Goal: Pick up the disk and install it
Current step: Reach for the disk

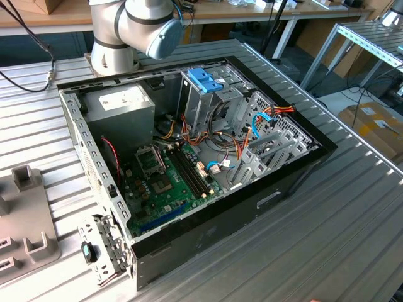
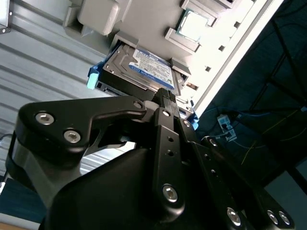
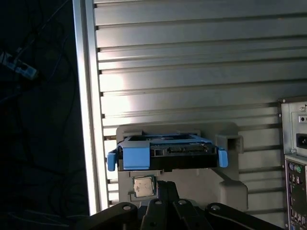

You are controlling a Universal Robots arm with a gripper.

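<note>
Currently the disk point(image 2: 148, 64) stands upright in a grey holder point(image 2: 98, 14), connector side up, with its blue frame point(image 2: 91, 79) clipped around its edges. The holder sits on the ribbed metal worktop point(image 3: 192, 72), close to one long edge of it. In the first wrist view the disk point(image 3: 177, 152) is seen end-on, its dark connector side facing the camera between the two blue tabs of the frame point(image 3: 134, 157). A small processor chip point(image 3: 143, 186) lies in another pocket of the same holder point(image 3: 230, 182).

The gripper point(image 2: 165, 98) hangs high above the table and lines up roughly with the disk's middle. It seems not to be touching the disk, though the angle is too oblique to be sure. The gripper is closed, and nothing is visibly held in it.

In the exterior view the computer case point(image 1: 252, 207) lies open near the middle of the worktop point(image 1: 315, 251), with the arm point(image 1: 135, 25) rising from behind its far corner. Inside the case, a grey box point(image 1: 119, 104) with a white sticker fills the corner nearest the arm's base. A metal cage point(image 1: 204, 94) with a blue handle stands next to it, and a green circuit board point(image 1: 170, 182) covers the floor.
</note>
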